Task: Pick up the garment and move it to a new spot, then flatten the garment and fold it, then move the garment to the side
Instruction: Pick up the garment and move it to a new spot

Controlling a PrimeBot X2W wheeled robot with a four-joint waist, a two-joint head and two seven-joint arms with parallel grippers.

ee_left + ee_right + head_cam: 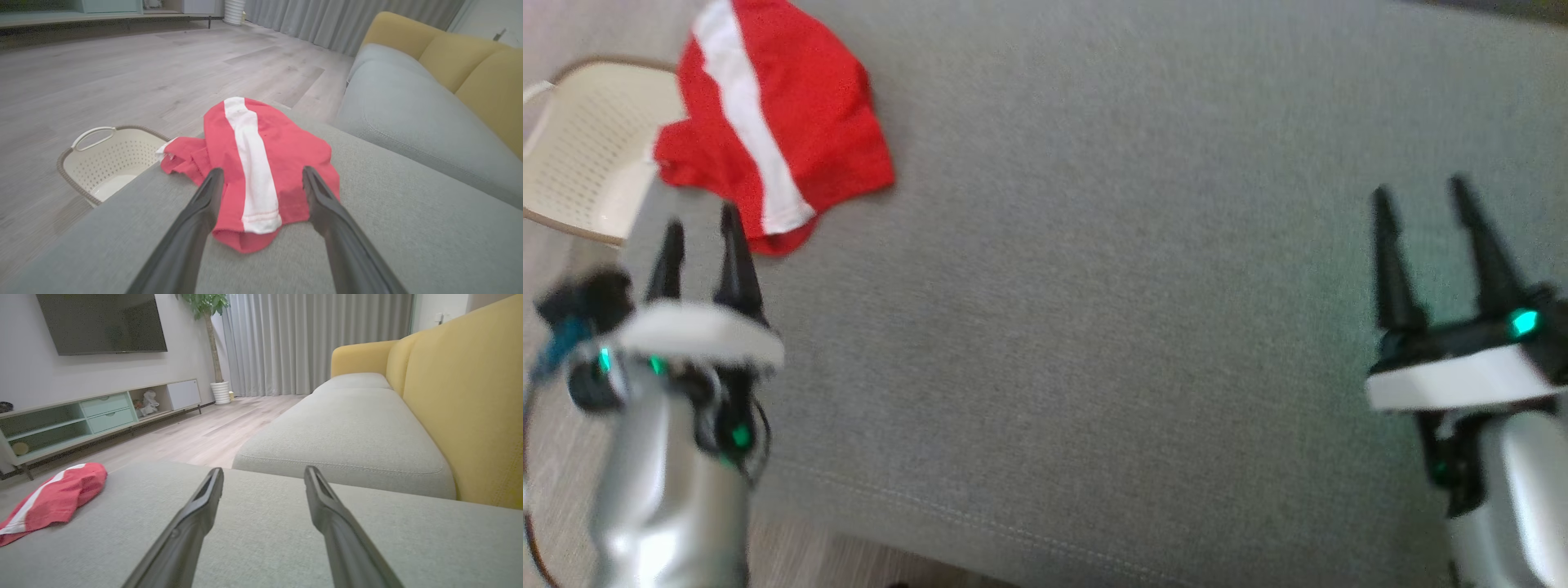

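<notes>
Soft, even daylight here, coming in through the curtains [310, 343]. Head view is smeared with motion blur, the left gripper [701, 216] worst. Wrist views are sharper but bowed at the edges, with a faint shadow under the garment [286, 155].

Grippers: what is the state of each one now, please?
Left gripper: open, holding nothing, close to the red garment.
Right gripper: open, holding nothing, above the grey cushion.

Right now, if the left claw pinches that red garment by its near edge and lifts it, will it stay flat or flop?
Probably floppy: the red garment lies rumpled, its near edge curled under. It looks thin and light, so it should hang limp from the left claw. It may drag slightly on the grey cushion, whose weave looks grippy.
</notes>
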